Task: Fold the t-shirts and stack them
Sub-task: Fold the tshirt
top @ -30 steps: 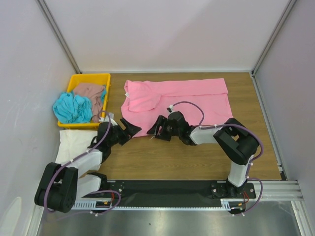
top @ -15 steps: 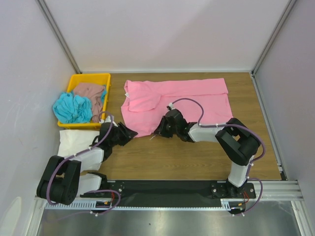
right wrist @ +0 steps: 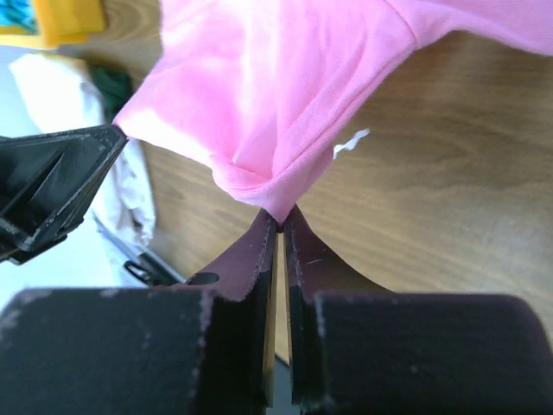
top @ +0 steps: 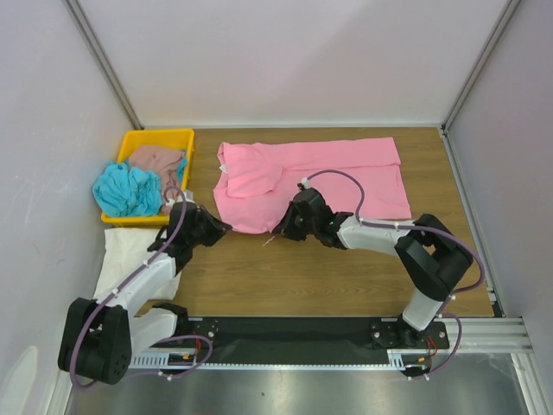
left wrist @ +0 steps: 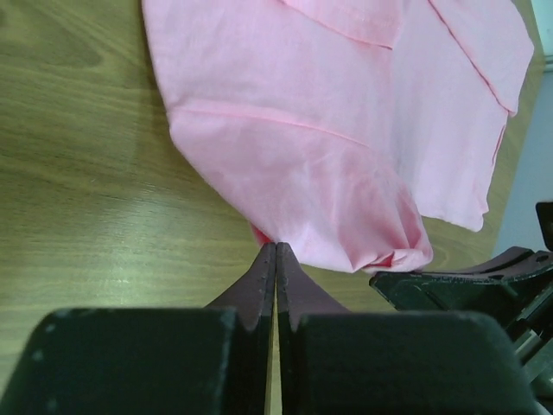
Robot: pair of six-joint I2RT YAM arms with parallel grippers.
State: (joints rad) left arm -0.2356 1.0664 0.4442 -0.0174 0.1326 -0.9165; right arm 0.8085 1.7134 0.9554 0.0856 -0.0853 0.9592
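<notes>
Step in hand, by my read: a later fold of the pink shirt (top: 328,173), w/ both hands on its near edge at the left end. Left hand (top: 218,228) is pressed together on the near-left corner; wrist view shows the fingertips (left wrist: 263,268) meeting right at the cloth edge w/ a sliver of darker pink btw them, so prob. pinching the hem. Right hand (top: 278,226) is just along the same edge, tips (right wrist: 259,238) nipping a raised peak of pink cloth lifted off the bench (top: 346,285). Shirt lies spread flat across the far-middle of the bench, long axis running left-right in the top view; narrower end w/ a flap folded over sits toward the yellow tray (top: 160,134), wide straight edge toward the right, so neck prob. points left, can't be sure. Next move calls for both hands opening and letting go of the edge. Other shirts wait: turquoise shirt (top: 128,190) and brown-pink shirt (top: 157,159) bunched in the tray, cream shirt (top: 125,251) lying near the left arm
</notes>
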